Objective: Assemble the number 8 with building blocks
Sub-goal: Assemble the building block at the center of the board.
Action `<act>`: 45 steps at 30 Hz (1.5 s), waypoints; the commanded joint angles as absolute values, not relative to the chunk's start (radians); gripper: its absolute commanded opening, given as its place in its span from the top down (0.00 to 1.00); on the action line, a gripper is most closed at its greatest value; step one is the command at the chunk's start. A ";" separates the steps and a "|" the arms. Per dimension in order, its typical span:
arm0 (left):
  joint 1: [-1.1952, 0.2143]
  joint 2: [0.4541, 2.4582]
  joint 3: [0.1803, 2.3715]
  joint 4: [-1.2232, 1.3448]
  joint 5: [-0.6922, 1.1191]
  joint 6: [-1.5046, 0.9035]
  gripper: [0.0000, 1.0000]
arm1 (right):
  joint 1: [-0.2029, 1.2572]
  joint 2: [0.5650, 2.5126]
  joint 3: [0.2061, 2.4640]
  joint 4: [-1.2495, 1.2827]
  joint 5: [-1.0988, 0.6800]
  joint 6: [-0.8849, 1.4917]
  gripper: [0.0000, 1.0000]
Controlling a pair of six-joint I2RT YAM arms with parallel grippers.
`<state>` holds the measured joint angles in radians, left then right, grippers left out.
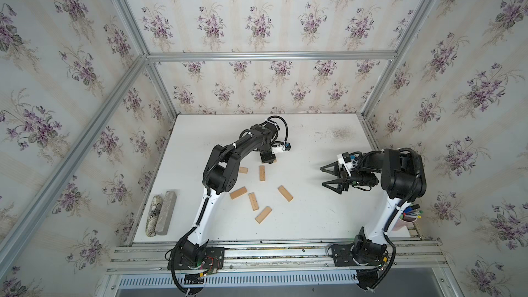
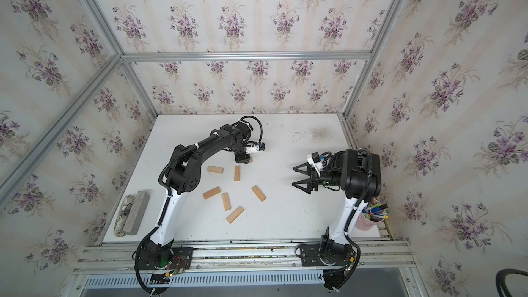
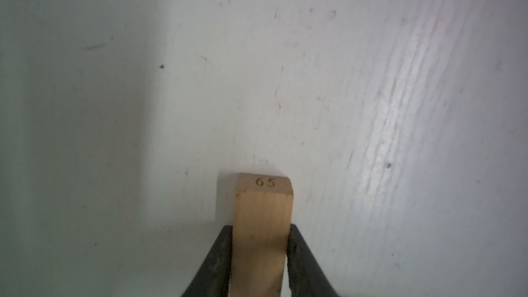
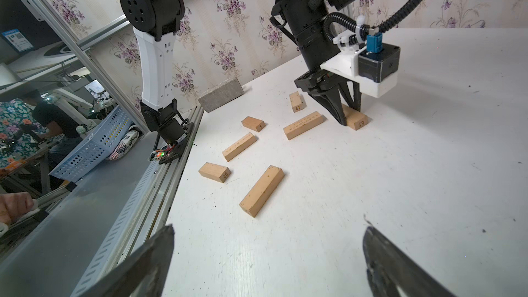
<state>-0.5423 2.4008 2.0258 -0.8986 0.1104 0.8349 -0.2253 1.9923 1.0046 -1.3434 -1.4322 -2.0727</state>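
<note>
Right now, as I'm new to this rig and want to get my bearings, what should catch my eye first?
The left gripper, at the far middle of the white table, is clamped on a tan block marked 65. Six more blocks lie scattered and unassembled nearer the arm bases, while the right gripper hovers open on the right.

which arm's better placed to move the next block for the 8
Left: the left hand is shut on the block marked 65. The right hand hangs open, apart from every block.
</note>
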 commanded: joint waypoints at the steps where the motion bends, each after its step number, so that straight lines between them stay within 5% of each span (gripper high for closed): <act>1: -0.560 2.408 2.027 -0.907 0.115 0.836 0.66 | -0.225 1.988 1.004 -1.370 -1.465 -2.484 0.00; 28: -0.651 2.364 1.944 -0.911 0.041 0.752 0.68 | -0.225 1.990 1.004 -1.371 -1.467 -2.484 0.00; 45: -0.667 2.323 1.877 -0.911 -0.041 0.804 0.82 | -0.225 1.988 1.005 -1.371 -1.466 -2.484 0.00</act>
<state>-0.6621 2.3245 1.8904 -0.8253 0.0105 0.7765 -0.2253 1.9923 1.0046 -1.3434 -1.4322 -2.0727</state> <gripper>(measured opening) 0.279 0.998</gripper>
